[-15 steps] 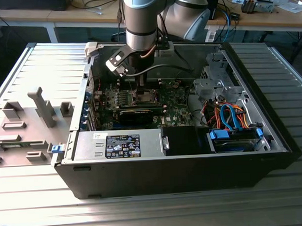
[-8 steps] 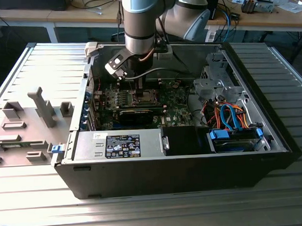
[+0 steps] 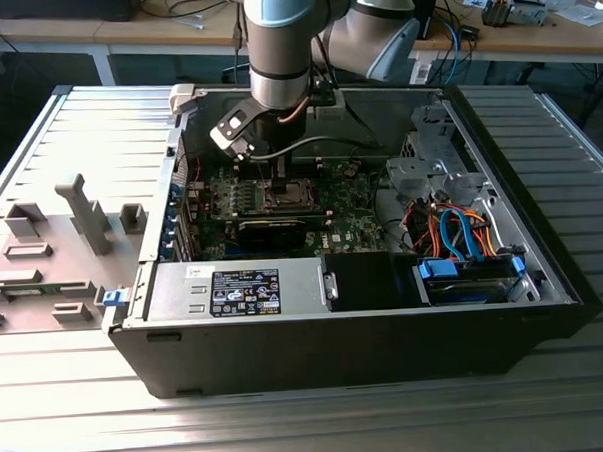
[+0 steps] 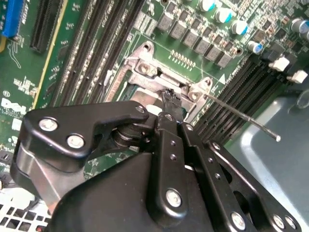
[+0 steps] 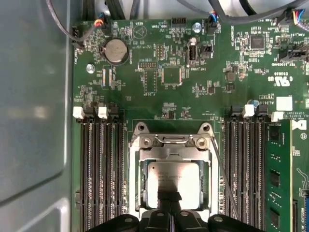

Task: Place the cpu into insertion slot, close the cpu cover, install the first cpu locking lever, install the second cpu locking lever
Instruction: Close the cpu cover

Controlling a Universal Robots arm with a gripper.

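White print on circuit board (image 5: pixel 159 96); little legible.

Exterior view high, distant; both wrist views close over motherboard (image 5: pixel 145 104) (image 4: pixel 17 89).

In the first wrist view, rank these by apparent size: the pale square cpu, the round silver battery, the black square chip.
Largest: pale metallic square cpu, partly covered by the end effector.
Then: round silver battery.
Smallest: black square chip, clearly smaller.
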